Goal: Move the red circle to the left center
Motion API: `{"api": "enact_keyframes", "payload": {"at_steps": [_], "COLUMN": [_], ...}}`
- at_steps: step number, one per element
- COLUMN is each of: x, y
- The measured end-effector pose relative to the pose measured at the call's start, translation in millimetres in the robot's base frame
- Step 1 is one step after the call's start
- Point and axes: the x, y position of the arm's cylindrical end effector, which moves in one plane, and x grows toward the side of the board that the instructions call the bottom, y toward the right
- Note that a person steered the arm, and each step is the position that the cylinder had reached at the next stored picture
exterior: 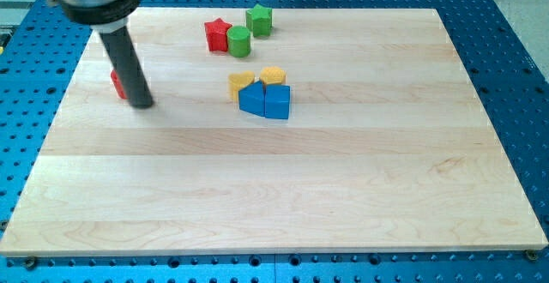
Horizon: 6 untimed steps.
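The red circle [116,83] sits near the counter's [257,197] left edge, mostly hidden behind my tip [142,105], touching its left side. No hand here, only a rod. Star, cylinders and blue blocks lie well right.

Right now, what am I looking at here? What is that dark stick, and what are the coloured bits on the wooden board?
This is one camera picture of a robot arm's work table. The dark stick is the arm's pushing rod; it has no hand and holds nothing. My tip slides on the pale wooden board and nudges blocks. Just left of it, partly hidden, sits the red circle block. Near the view's top lie a red star block, a green round block and a second green block. Mid-board huddle two yellow blocks and two blue blocks.
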Motion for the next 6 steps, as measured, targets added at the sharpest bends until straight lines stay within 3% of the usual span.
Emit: {"api": "enact_keyframes", "payload": {"at_steps": [1,2,3,5,6], "x": [-21.3,-21.7,-50.6,-10.4,-63.9], "y": [31.7,6.3,5.7,-36.1,-27.6]}}
